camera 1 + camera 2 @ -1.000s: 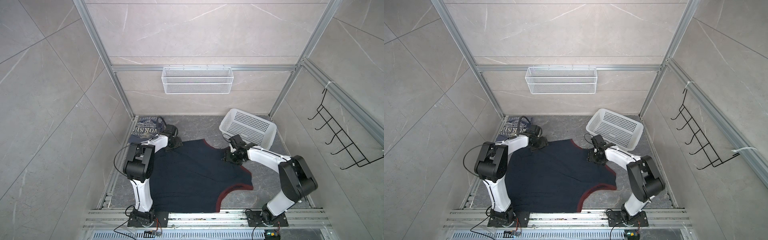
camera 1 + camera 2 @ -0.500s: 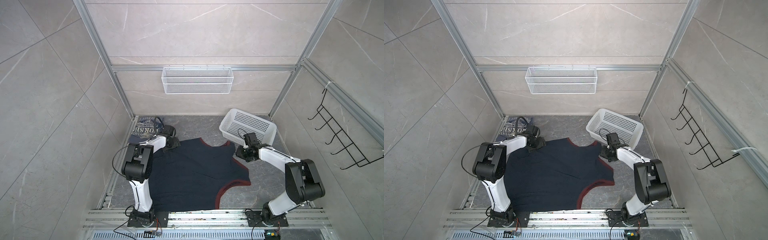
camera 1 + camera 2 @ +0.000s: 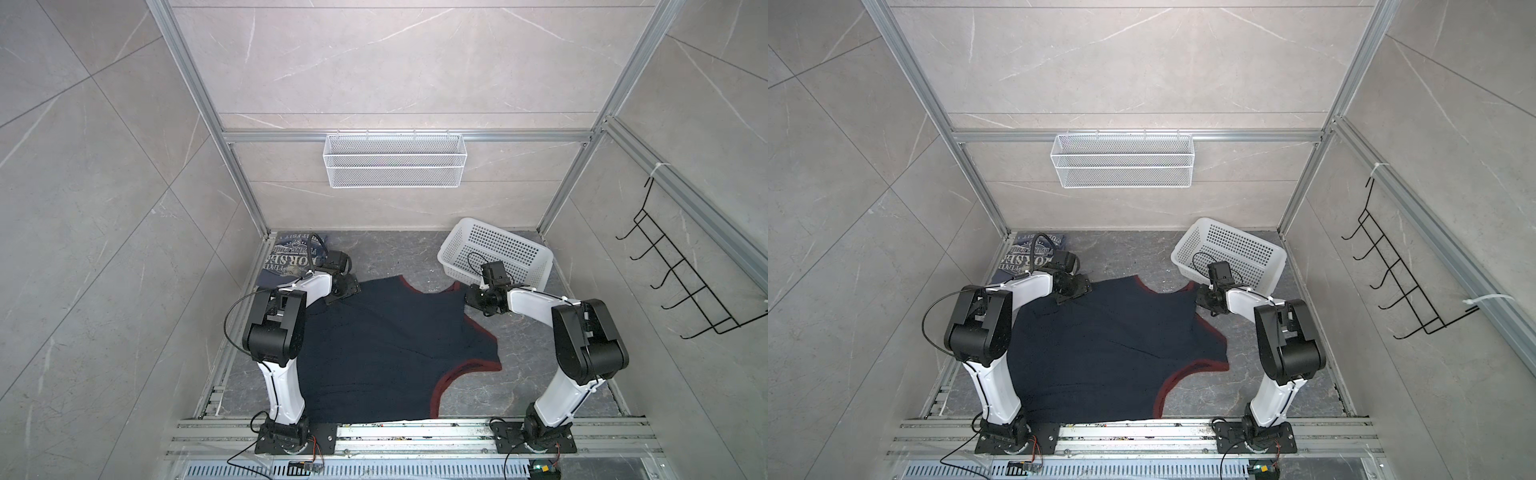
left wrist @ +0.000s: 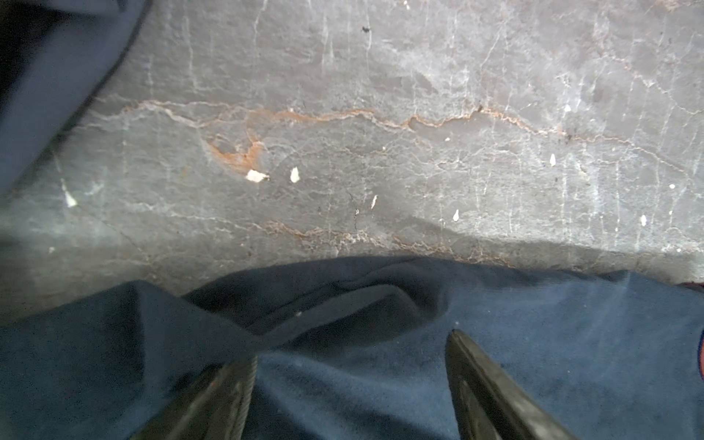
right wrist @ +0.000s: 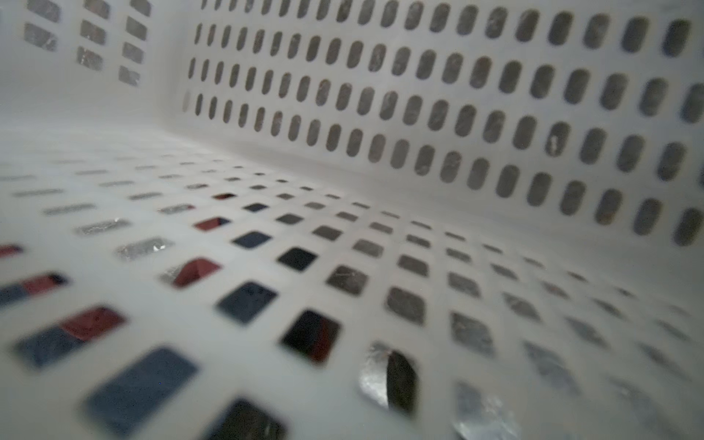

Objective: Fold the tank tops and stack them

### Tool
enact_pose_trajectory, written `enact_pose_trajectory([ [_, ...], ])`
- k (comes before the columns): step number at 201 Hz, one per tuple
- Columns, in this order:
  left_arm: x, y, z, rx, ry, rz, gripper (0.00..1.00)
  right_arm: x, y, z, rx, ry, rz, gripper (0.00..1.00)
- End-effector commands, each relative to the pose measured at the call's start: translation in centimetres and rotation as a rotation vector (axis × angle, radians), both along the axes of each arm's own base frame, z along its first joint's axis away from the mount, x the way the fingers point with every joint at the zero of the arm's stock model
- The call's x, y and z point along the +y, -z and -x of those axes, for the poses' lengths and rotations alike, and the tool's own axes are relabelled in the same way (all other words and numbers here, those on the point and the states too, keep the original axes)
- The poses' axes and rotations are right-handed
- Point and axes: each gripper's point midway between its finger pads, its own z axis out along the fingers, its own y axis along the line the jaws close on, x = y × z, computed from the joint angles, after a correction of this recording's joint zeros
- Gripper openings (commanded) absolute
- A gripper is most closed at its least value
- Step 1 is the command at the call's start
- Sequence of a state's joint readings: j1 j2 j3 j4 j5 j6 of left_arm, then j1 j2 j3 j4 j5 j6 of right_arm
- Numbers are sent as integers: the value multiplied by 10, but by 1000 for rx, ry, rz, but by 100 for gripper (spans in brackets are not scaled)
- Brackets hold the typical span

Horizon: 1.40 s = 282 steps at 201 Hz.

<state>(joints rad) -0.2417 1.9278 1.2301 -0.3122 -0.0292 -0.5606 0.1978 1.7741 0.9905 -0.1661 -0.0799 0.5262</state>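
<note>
navy tank top (image 3: pixel 386 349) with maroon trim lies spread mid-table, and its far right strap (image 3: pixel 455 289) now sits further out toward the white basket (image 3: pixel 505 249) than a second ago. so it looks flatter, probably close to ready for a first fold. slate-blue tank top (image 3: pixel 286 259) waits in the far left corner. right gripper (image 3: pixel 471 296) has slid out to that strap, can't tell if it's pinching. left gripper (image 4: pixel 352 348) rests on the far side edge near the hem, fingers wide apart, nothing pinched.

Twin overhead views; wrist views skim jersey (image 4: pixel 533 362), basket (image 5: pixel 381 179).
</note>
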Motion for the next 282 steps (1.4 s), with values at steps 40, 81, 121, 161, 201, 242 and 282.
enact_pose_trajectory([
  [40,2,17,26,102,-9,10,81,17,18,0,74,-42,28,43],
  [81,2,16,26,103,-7,9,81,20,23,-4,99,-38,70,33],
  [121,3,16,27,104,-7,0,81,14,20,-3,96,-19,110,12],
  [161,9,16,28,103,-20,-28,81,-1,1,3,59,11,177,1],
  [201,11,15,29,104,-30,-33,81,-18,-31,20,18,43,268,0],
  [242,11,14,28,99,-34,-30,81,-32,-40,37,16,87,338,0],
  [282,9,14,28,99,-23,-23,81,-46,-53,33,-8,120,416,0],
])
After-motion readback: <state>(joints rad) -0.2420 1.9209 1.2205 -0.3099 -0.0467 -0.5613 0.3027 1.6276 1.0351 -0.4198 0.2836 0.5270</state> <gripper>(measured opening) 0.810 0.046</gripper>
